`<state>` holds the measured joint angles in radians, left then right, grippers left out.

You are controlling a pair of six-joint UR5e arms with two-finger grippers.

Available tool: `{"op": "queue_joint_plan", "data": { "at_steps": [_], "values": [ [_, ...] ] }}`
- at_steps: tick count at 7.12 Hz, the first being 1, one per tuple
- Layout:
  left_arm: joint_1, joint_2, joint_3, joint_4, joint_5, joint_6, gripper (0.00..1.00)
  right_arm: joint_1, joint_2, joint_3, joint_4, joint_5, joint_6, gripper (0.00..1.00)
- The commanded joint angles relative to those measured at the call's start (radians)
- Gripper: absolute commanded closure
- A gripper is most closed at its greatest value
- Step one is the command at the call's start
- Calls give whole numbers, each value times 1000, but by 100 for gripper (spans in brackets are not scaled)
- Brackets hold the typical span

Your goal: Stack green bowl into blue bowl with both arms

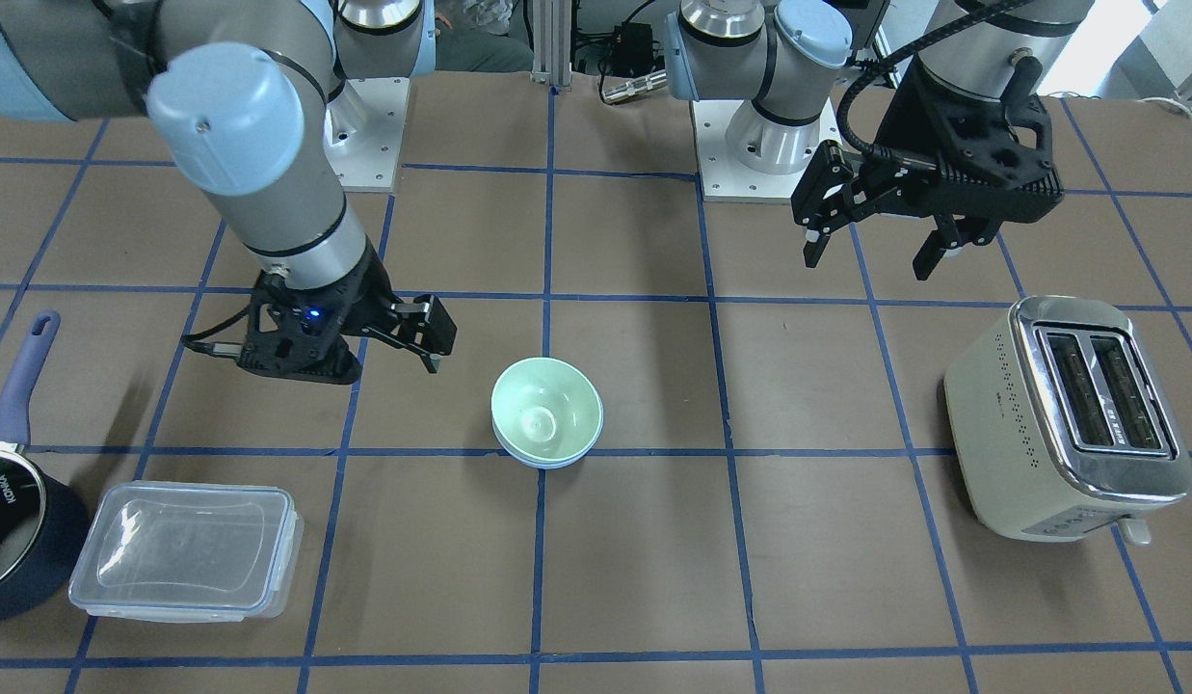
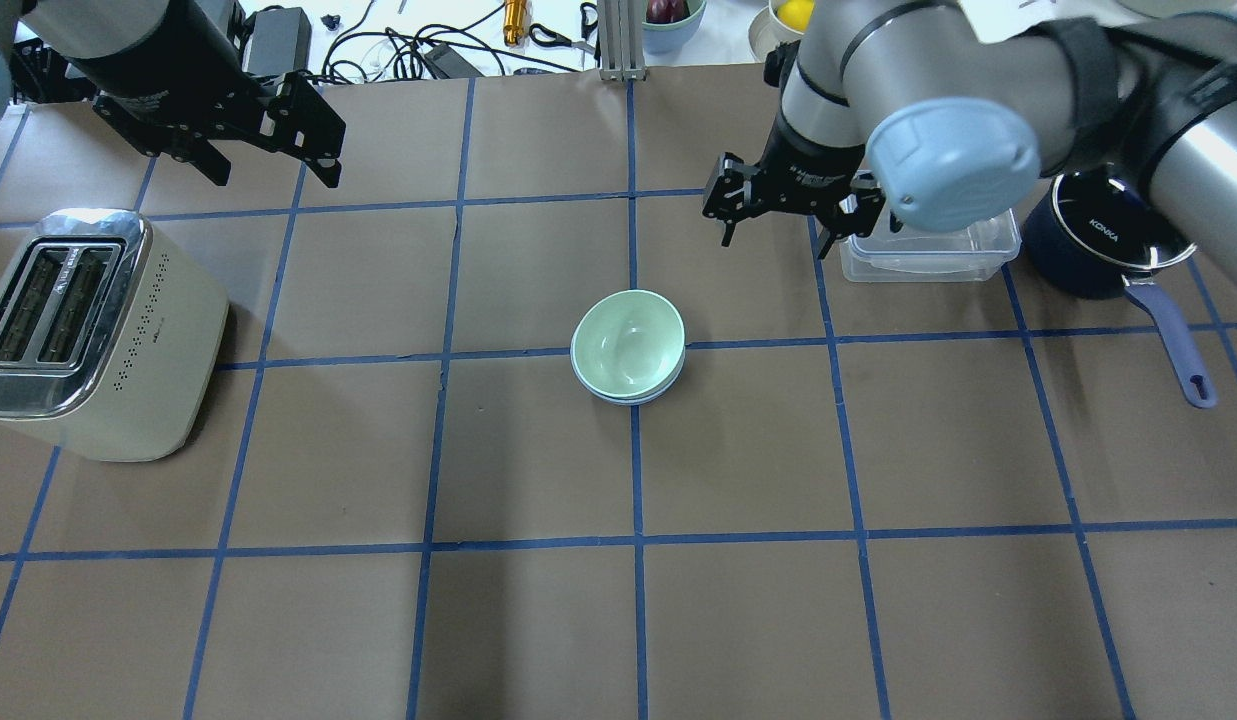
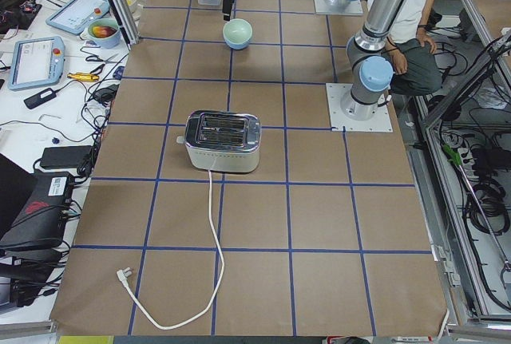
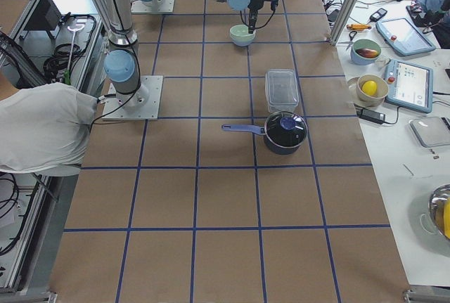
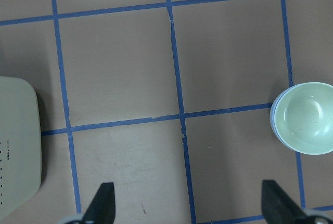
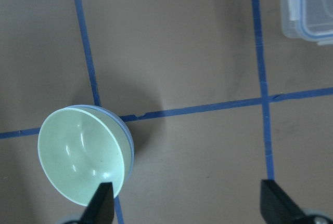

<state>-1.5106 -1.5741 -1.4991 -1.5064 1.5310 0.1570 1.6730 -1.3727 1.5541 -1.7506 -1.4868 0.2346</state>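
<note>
The green bowl [image 1: 547, 410] [image 2: 628, 340] sits nested inside the blue bowl [image 1: 547, 462] [image 2: 628, 398] at the table's middle; only the blue rim shows under it. My left gripper [image 1: 867, 260] [image 2: 275, 178] is open and empty, raised far from the bowls, beyond the toaster. My right gripper [image 1: 427, 337] [image 2: 778, 243] is open and empty, a little above and beside the bowls. The left wrist view shows the green bowl [image 5: 307, 117] off to the right of my fingers. The right wrist view shows the green bowl [image 6: 80, 156] just by one fingertip [image 6: 101, 203].
A cream toaster [image 1: 1068, 414] [image 2: 88, 330] stands on my left side. A clear lidded container [image 1: 186, 549] [image 2: 928, 245] and a dark navy saucepan [image 1: 17, 520] [image 2: 1088, 240] stand on my right side.
</note>
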Motion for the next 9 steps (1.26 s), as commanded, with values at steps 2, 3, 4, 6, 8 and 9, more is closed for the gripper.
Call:
{"op": "queue_joint_plan", "data": {
  "at_steps": [2, 3, 4, 6, 8, 9],
  "values": [
    [0, 11, -3, 0, 15, 3, 0, -143, -96, -92, 154, -76, -241, 0],
    [0, 23, 2, -12, 21, -57, 0, -183, -133, -92, 175, -78, -292, 0],
    [0, 20, 2, -14, 21, -182, 0, -199, -161, -89, 213, -81, -319, 0],
    [-3, 16, 0, -11, 52, -188, 0, -194, -187, -68, 243, -84, -301, 0],
    [-5, 14, 0, -11, 52, -188, 0, -191, -209, -45, 238, -84, -301, 0],
    [-5, 13, 2, -9, 52, -188, 0, -191, -209, -45, 235, -84, -299, 0]
  ]
}}
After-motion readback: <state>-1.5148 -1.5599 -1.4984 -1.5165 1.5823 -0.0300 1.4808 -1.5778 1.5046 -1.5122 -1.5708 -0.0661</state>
